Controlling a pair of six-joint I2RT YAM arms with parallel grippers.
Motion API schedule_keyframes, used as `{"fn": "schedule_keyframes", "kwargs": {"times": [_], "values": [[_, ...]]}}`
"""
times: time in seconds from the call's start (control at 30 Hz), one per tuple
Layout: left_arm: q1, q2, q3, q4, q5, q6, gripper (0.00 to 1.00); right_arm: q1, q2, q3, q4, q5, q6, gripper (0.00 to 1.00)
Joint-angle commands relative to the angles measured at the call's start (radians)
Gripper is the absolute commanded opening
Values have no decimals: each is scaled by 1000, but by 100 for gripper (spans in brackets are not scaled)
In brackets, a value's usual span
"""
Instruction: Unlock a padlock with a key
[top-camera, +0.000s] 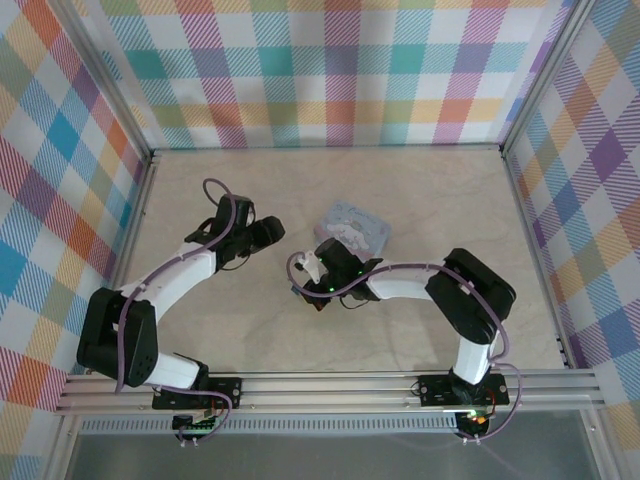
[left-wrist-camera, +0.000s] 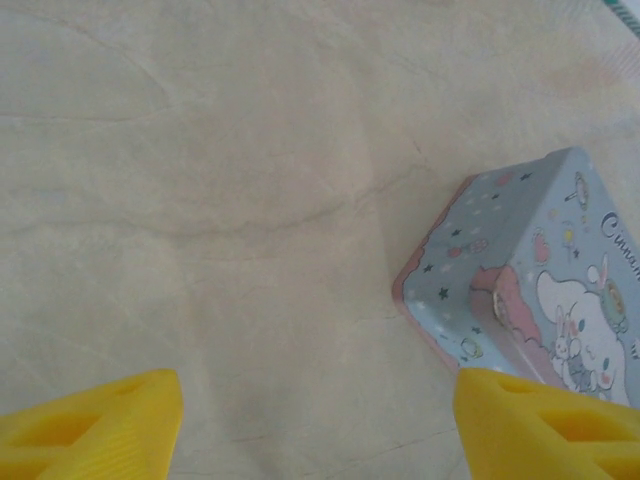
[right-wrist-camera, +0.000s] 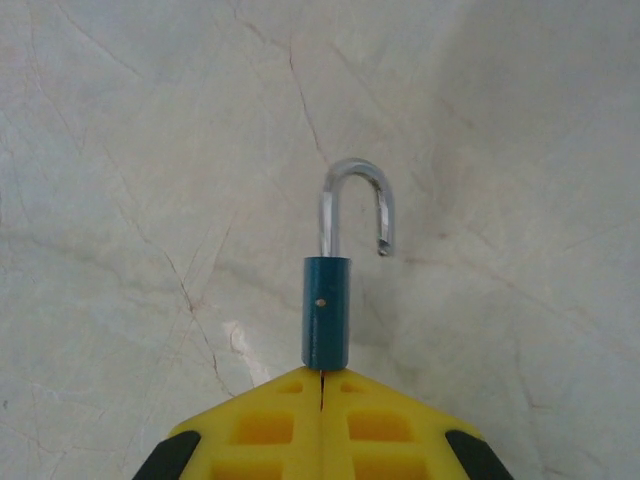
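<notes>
Right gripper (right-wrist-camera: 322, 385) clamped on key in padlock (right-wrist-camera: 326, 312) base over desk (right-wrist-camera: 120, 150), shackle (right-wrist-camera: 355, 200) sprung free, left gripper (left-wrist-camera: 320, 420) spread wide; thin end-grip may let it pivot or slip if bumped.

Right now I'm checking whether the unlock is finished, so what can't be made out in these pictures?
- Right wrist view: the padlock has the key in its lower end hidden between the right fingers.
- Top view: what the right fingers hold is too small to tell.
- Left wrist view: the tin is cut off by the right edge.
</notes>
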Motion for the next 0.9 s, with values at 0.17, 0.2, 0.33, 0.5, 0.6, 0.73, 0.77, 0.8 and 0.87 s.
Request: {"fn": "schedule_keyframes", "kwargs": {"times": [0.17, 0.2, 0.33, 0.5, 0.6, 0.73, 0.77, 0.8, 0.87], "values": [[4, -30, 7, -63, -78, -10, 100, -29, -89, 6, -56, 74, 54, 51], [4, -35, 15, -89, -98, -3, 100, -47, -118, 11, -90, 90, 50, 53], [7, -52, 68, -142, -207, 39, 100, -151, -267, 7, -192, 199, 61, 100], [25, -65, 108, -112, -392, 147, 100, -307, -449, -46, -188, 441, 73, 100], [29, -100, 20, 80, -507, 322, 100, -399, -525, -109, -109, 609, 49, 99], [108, -87, -30, 133, -541, 397, 100, -488, -548, -250, 103, 809, -75, 100], [132, -70, -29, 119, -535, 405, 100, -506, -549, -269, 115, 844, -89, 100], [153, -52, -35, 114, -548, 418, 100, -525, -555, -290, 111, 875, -92, 100], [181, -35, -78, 153, -583, 444, 100, -558, -577, -327, 86, 913, -56, 100]]}}
